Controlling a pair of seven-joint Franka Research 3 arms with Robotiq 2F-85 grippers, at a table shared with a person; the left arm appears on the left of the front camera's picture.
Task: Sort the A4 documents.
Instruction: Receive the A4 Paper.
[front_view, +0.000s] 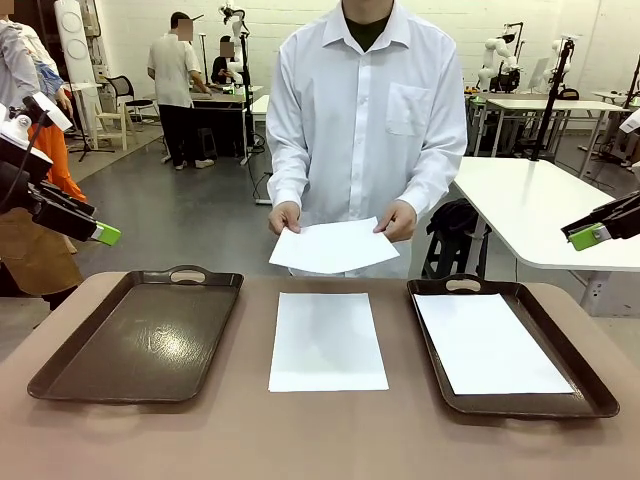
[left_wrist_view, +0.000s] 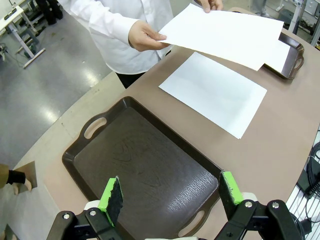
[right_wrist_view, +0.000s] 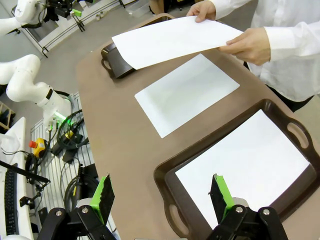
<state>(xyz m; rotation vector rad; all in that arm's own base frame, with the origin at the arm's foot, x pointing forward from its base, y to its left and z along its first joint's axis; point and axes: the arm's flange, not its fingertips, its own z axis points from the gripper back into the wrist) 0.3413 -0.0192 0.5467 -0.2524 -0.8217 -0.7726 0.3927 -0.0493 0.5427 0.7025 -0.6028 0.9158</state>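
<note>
One white A4 document (front_view: 327, 341) (left_wrist_view: 214, 92) (right_wrist_view: 186, 93) lies flat on the table between two dark brown trays. Another A4 sheet (front_view: 490, 343) (right_wrist_view: 243, 167) lies in the right tray (front_view: 545, 403) (right_wrist_view: 175, 185). A person in a white shirt holds a third sheet (front_view: 333, 246) (left_wrist_view: 225, 33) (right_wrist_view: 172, 39) in both hands above the table's far edge. The left tray (front_view: 140, 335) (left_wrist_view: 145, 170) holds nothing. My left gripper (front_view: 100, 233) (left_wrist_view: 172, 192) hangs open, high at the left above the left tray. Open too, my right gripper (front_view: 590, 234) (right_wrist_view: 162, 192) hovers high at the right over the right tray.
The brown table (front_view: 320, 440) has bare surface along its near edge. White tables (front_view: 540, 205) stand behind the person at the right. Other people stand at a desk (front_view: 215, 100) far back left.
</note>
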